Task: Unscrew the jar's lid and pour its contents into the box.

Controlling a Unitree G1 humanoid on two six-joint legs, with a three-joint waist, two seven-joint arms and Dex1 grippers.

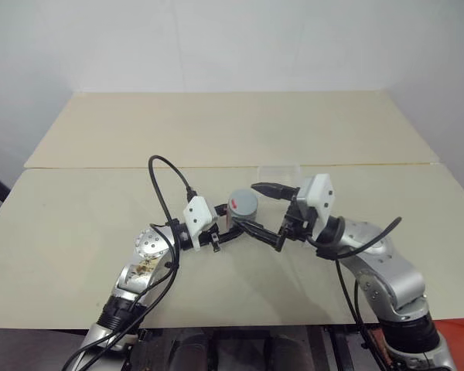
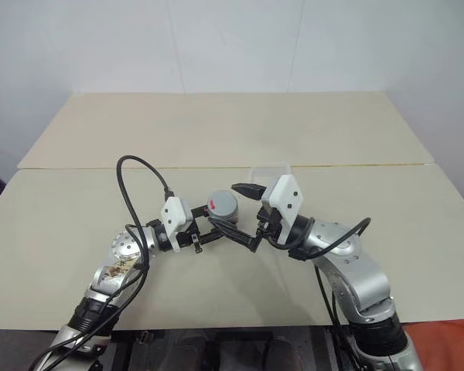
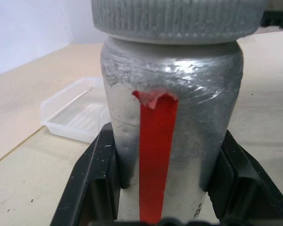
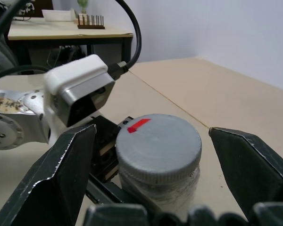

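Black fingers of the left gripper (image 3: 155,207) clamp the silvery-grey jar (image 3: 172,117) by its body, holding it upright above the table (image 1: 77,232), its long axis vertical and the ribbed grey lid (image 4: 159,145) on top. Just beyond, the right gripper (image 4: 153,174) stands wide open and empty, one finger on each side of the lid without touching it, so the lid lies straight between its jaws. Behind the jar, the transparent box (image 3: 73,110) sits on the table.
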